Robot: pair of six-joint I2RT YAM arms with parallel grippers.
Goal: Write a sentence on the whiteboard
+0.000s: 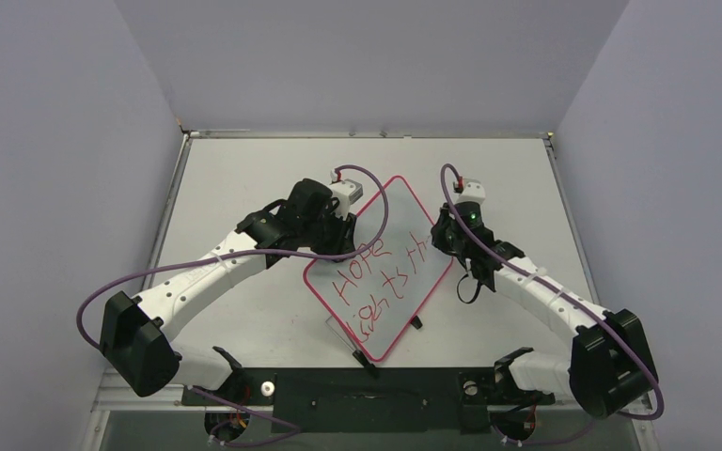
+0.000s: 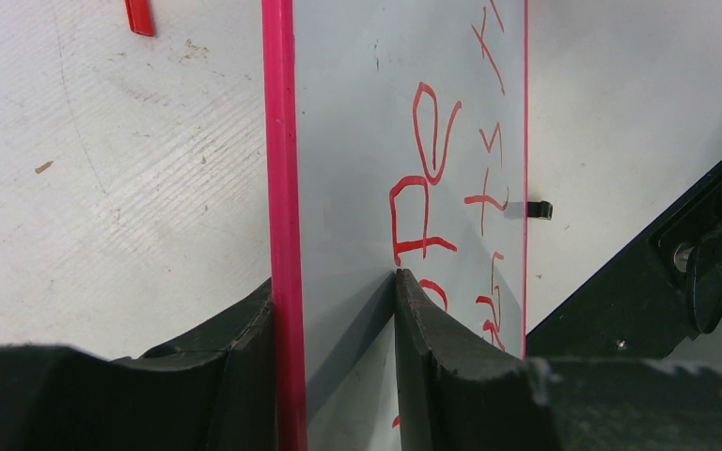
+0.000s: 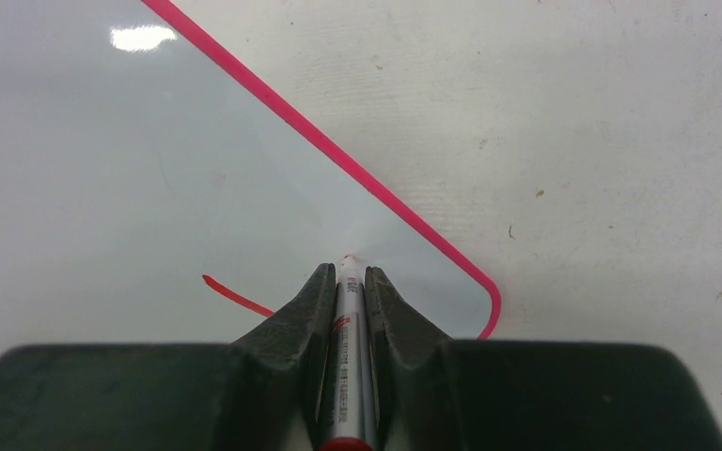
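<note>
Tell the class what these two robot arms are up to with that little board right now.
The left gripper clamps its jaws over one red-pink edge of the small glossy white whiteboard, holding it tilted above the grey-white table. The right gripper is shut on a slim grey marker pen, tip near the board's right corner. The sentence in scrawled red letters is partly written, starting "HOPE" with a second line below.

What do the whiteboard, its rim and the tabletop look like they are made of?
The whiteboard: a smooth, glossy white sheet, likely coated or laminated; a lamp glare shows on it in the right wrist view. Its rim: bright pink, even and smooth, probably plastic. The tabletop: matte off-white, faintly textured, scuffed and speckled; painted board or laminate, hard to tell which.
</note>
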